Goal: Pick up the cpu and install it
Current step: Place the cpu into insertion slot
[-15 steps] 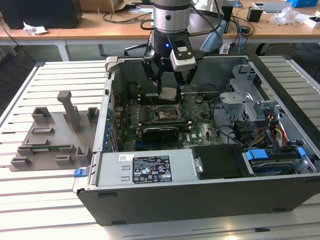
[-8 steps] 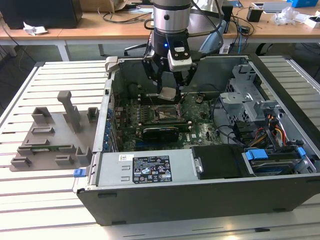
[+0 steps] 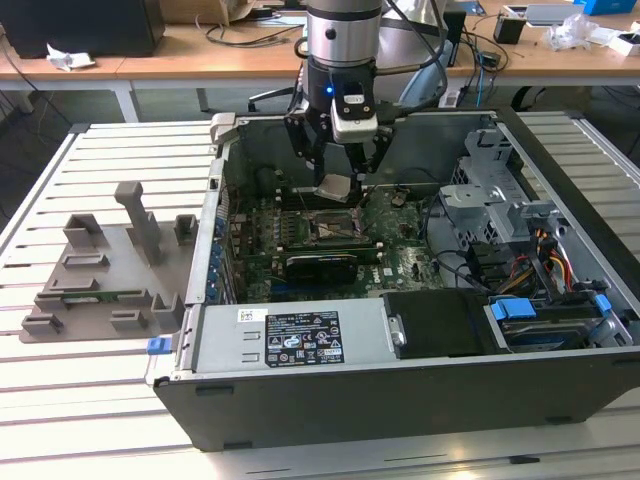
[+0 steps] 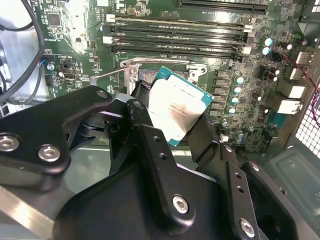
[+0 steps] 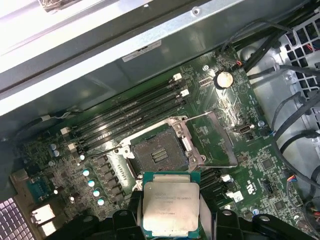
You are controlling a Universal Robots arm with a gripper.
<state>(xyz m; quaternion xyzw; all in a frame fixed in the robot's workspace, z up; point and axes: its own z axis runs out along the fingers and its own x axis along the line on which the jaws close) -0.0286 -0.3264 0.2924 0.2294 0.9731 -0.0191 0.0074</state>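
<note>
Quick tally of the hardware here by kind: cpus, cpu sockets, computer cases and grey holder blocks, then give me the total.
cpu: 1
cpu socket: 1
computer case: 1
grey holder block: 1
Total: 4

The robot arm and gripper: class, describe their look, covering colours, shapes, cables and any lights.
The arm is a silver-grey metal cylinder with a dark band and a small blue light. A pale boxy module sits at the wrist, and black cables loop beside it. The gripper is black, its fingers built from jointed bars fastened with silver screws.
</note>
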